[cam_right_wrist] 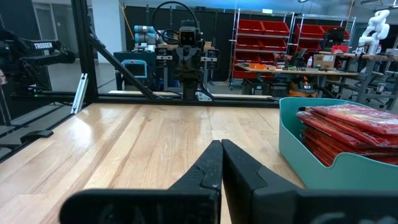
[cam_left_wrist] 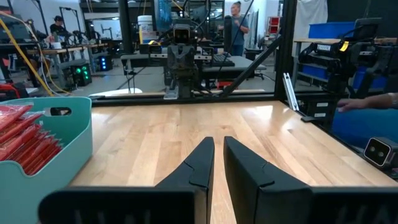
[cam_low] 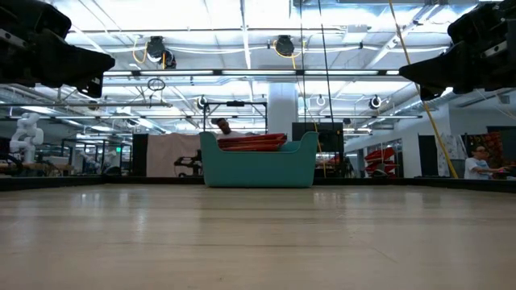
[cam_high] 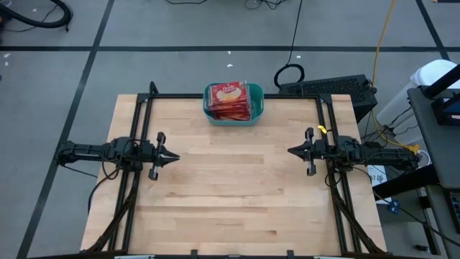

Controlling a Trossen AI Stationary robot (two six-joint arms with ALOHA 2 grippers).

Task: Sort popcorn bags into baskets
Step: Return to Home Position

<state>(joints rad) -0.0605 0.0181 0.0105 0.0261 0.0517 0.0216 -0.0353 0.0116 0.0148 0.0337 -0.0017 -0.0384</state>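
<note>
At the far edge of the worktop (cam_high: pixel 230 194), bags (cam_high: pixel 231 102) in the basket (cam_high: pixel 233 121) look light, flat, slippery, best pinched edgewise; left pincer (cam_high: pixel 172 155) rests slightly open and right pincer (cam_high: pixel 290 151) closed, both empty.

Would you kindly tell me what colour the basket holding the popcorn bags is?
Teal-green; the basket shows best in the low view.

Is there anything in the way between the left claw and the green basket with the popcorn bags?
No, nothing visible. Only bare table lies between the left claw and the basket, and the popcorn bags are stacked inside it.
</note>
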